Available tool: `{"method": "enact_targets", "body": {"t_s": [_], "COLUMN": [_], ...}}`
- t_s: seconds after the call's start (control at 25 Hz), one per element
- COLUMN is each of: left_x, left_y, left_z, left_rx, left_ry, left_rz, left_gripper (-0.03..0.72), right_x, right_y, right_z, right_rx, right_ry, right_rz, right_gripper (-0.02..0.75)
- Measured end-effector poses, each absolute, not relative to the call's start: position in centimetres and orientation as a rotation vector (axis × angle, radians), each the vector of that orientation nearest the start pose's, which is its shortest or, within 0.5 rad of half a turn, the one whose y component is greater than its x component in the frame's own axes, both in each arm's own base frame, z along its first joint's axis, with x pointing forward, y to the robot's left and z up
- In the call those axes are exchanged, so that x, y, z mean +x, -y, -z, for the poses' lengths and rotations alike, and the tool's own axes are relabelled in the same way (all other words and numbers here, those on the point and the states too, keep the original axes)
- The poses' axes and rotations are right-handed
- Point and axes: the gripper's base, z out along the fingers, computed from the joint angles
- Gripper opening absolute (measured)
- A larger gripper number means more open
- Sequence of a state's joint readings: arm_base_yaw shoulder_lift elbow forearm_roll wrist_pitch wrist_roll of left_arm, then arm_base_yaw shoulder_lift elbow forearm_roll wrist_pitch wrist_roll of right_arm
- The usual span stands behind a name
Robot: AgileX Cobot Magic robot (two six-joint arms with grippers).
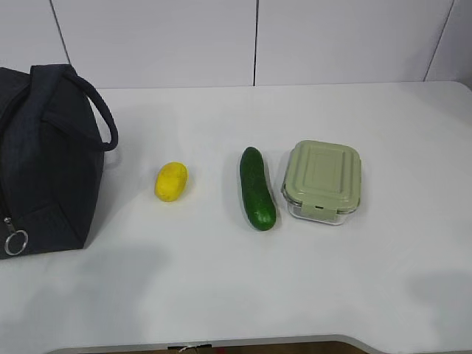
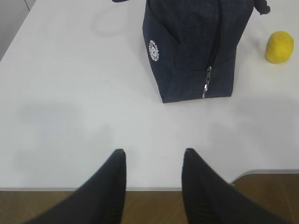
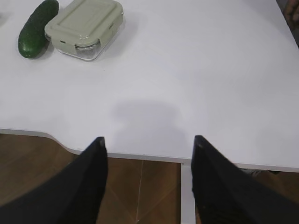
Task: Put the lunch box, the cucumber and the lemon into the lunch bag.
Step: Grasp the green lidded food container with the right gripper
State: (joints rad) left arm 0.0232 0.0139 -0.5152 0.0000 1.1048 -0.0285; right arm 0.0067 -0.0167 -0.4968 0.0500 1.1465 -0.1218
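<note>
The navy lunch bag (image 1: 44,158) stands at the table's left with its zip shut and a ring pull (image 1: 15,242) hanging low; the left wrist view shows the lunch bag (image 2: 194,46) too. The yellow lemon (image 1: 171,181) lies to its right, then the dark green cucumber (image 1: 257,188), then the lunch box (image 1: 323,181) with its sage-green lid. My left gripper (image 2: 154,151) hangs open over the table's near edge, well short of the bag. Open as well, my right gripper (image 3: 149,139) hovers at the near edge, far from the lunch box (image 3: 85,28) and cucumber (image 3: 37,28).
The white table (image 1: 236,287) has a curved notch in its front edge (image 3: 60,142). Brown floor shows below the edge. A white panelled wall (image 1: 258,40) stands behind the table. Neither arm shows in the exterior view.
</note>
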Motion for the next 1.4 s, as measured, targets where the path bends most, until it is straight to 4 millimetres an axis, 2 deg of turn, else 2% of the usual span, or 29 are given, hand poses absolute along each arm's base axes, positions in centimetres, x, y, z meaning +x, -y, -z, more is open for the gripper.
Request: {"method": "enact_targets", "body": {"t_s": [0.56, 0.76, 1.04, 1.24, 1.4], "left_x": [-0.6, -0.6, -0.6, -0.6, -0.6], "left_y": [0.0, 0.0, 0.0, 0.0, 0.0], "left_z": [-27.8, -27.8, -27.8, -27.8, -27.8], "left_rx": [-0.054, -0.054, -0.054, -0.054, -0.054], "left_ry": [-2.086, -2.086, -2.086, -2.086, -2.086], "left_rz": [0.003, 0.003, 0.003, 0.003, 0.003], "left_gripper": [0.265, 0.265, 0.266, 0.265, 0.265], "right_x": [-1.1, -0.7, 3.5, 7.6, 11.0], "right_y": [-0.4, -0.7, -1.3, -1.9, -2.4], "right_z": [-27.0, -28.4, -29.8, -29.2, -28.6], "right_rx": [-0.136, -0.074, -0.044, 0.035, 0.114], "right_ry": [-2.109, -2.096, -2.262, -2.393, -2.465], "right_rz": [0.008, -0.076, -0.183, -0.299, -0.409], "right_gripper": [0.44, 0.44, 0.44, 0.438, 0.407]}}
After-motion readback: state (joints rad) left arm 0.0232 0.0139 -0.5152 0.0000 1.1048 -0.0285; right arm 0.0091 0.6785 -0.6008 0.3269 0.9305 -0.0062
